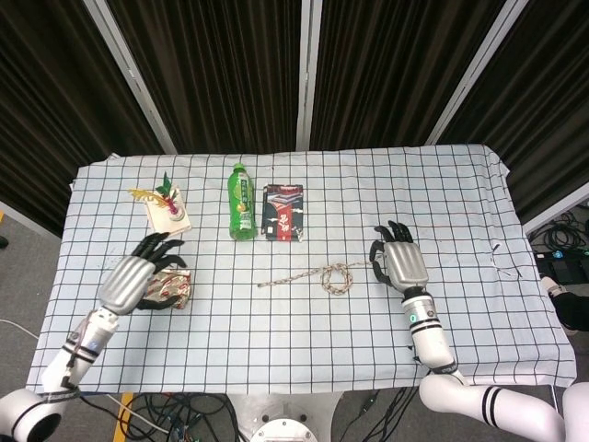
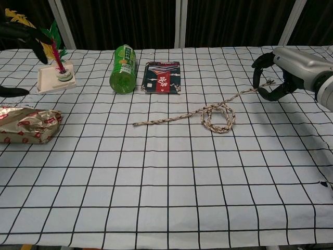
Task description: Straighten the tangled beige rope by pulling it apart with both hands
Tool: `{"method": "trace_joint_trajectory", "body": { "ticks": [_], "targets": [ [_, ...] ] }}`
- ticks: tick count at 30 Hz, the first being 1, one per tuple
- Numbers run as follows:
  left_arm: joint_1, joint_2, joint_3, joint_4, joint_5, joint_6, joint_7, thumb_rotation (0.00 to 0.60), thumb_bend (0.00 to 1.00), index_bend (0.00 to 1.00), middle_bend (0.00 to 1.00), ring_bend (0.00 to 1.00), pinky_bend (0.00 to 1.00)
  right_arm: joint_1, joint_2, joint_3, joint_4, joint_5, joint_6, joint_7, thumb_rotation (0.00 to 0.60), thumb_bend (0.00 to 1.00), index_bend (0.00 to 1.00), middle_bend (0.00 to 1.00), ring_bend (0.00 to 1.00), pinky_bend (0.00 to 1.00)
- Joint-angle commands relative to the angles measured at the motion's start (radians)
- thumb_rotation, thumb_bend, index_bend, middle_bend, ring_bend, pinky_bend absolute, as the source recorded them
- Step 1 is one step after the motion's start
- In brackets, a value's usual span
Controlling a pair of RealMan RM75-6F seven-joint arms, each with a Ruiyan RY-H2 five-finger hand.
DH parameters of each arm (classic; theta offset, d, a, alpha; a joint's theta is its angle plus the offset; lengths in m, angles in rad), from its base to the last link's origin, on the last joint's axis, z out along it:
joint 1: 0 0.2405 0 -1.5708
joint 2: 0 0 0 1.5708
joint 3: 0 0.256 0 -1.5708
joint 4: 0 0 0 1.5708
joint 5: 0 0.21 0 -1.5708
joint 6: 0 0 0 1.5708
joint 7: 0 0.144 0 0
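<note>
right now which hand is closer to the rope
Right. The right hand grips the beige rope at its raised end. The left hand hovers over the gold snack bag, well away from the rope's free end.

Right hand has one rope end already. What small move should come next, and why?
Probably bring the left hand across to the rope's free end lying on the cloth near the table's middle. The right hand pinches the other end and has lifted it off the cloth, yet the loop is not undone, and the left hand hovers empty above the foil packet, far from the rope.
</note>
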Motion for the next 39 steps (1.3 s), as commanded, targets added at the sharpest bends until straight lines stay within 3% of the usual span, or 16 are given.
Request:
{"method": "trace_joint_trajectory", "body": {
  "ticks": [1, 9, 20, 27, 39],
  "targets": [
    [-0.108, -0.091, -0.046, -0.019, -0.09, -0.124, 0.082, 0.6, 0.2, 0.4, 0.14, 0.0, 0.0, 0.003, -0.002, -0.001, -0.004, 0.004, 0.001, -0.005, 0.6, 0.49, 0.63, 0.16, 0.0, 0.0],
    [-0.244, -0.282, -0.084, 0.059, -0.289, -0.246, 0.306, 0.6, 0.26, 0.43, 0.14, 0.0, 0.0, 0.014, -0.016, -0.002, -0.003, 0.013, -0.002, -0.018, 0.6, 0.5, 0.63, 0.16, 0.0, 0.0],
    [-0.352, -0.512, -0.099, 0.201, -0.525, -0.209, 0.593, 0.6, 0.27, 0.45, 0.14, 0.0, 0.0, 0.02, -0.025, -0.004, 0.006, 0.024, -0.005, -0.019, 0.6, 0.51, 0.63, 0.16, 0.0, 0.0],
    [-0.398, -0.59, -0.105, 0.28, -0.612, -0.181, 0.698, 0.6, 0.28, 0.46, 0.14, 0.0, 0.0, 0.022, -0.027, -0.006, 0.015, 0.026, -0.011, -0.01, 0.6, 0.51, 0.63, 0.16, 0.0, 0.0],
    [-0.408, -0.607, -0.096, 0.315, -0.639, -0.171, 0.688, 0.6, 0.31, 0.49, 0.14, 0.0, 0.0, 0.022, -0.024, -0.007, 0.023, 0.03, -0.015, -0.001, 0.6, 0.51, 0.63, 0.16, 0.0, 0.0]
  ]
}}
